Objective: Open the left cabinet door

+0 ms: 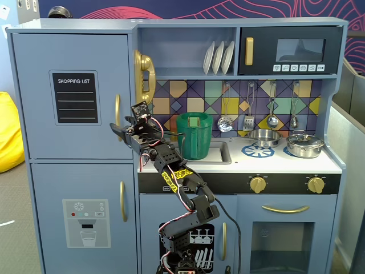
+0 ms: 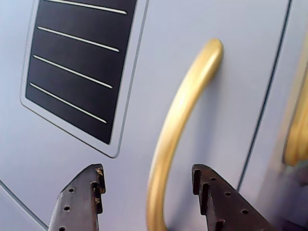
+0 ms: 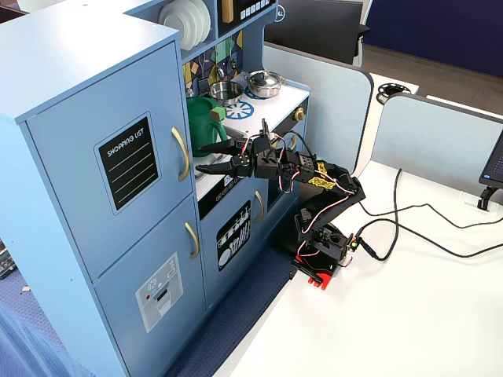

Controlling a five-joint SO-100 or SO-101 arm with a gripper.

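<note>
The left cabinet door (image 1: 40, 103) is a grey-blue panel with a black "SHOPPING LIST" chalkboard (image 1: 74, 97) and a vertical gold bar handle (image 1: 118, 112). It looks closed in both fixed views. My gripper (image 1: 118, 131) is open right at the handle. In the wrist view the handle (image 2: 179, 120) runs between my two dark fingers (image 2: 82, 197), with gaps on both sides and the door (image 2: 159, 43) close behind; my gripper (image 2: 147, 169) holds nothing. In the other fixed view my gripper (image 3: 199, 157) sits just off the handle (image 3: 181, 153) of the door (image 3: 71, 149).
Below is the grey-blue door with the dispenser picture (image 1: 85, 220). A gold toy phone (image 1: 144, 74) hangs just right of the door. A green pitcher (image 1: 194, 136) stands in the sink behind my arm. The arm base (image 3: 318, 255) and cables (image 3: 424, 212) are on the white table.
</note>
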